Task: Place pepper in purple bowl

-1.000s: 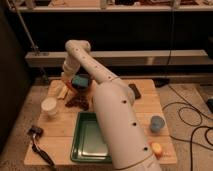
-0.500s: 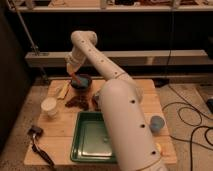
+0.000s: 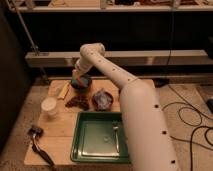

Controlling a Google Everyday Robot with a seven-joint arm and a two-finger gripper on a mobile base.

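One arm: white, jointed, reaching from the lower right to the far side of the wooden table (image 3: 65, 131)
Gripper (image 3: 77, 76): at the arm's far end, low over the purple bowl (image 3: 81, 83); its fingers are together; whether they are clamped on anything cannot be told
Purple bowl: directly beneath the gripper, dark, with a teal block (image 3: 83, 80) showing inside
Pepper (image 3: 76, 80): judged to be the orange-red strip reaching from the gripper's tip over the middle of the bowl; whether it is held or already lying in the bowl cannot be told
Pepper axis: its long axis runs from the gripper's tip over the bowl; too little shows to say which way it points
Reddish-brown bowl (image 3: 102, 99): nearer the camera and to the right of the gripper, holding a grey-blue lump
Dark cluster (image 3: 76, 103): just nearer the camera than the gripper
White cup (image 3: 49, 106): nearer and to the left
Green tray (image 3: 85, 150): well nearer the camera, a fork (image 3: 116, 135) lying in it
Step in hand: judged the placing stage, over the target
Next move: release only with the pepper inside the rim, then lift straight up clear of the bowl
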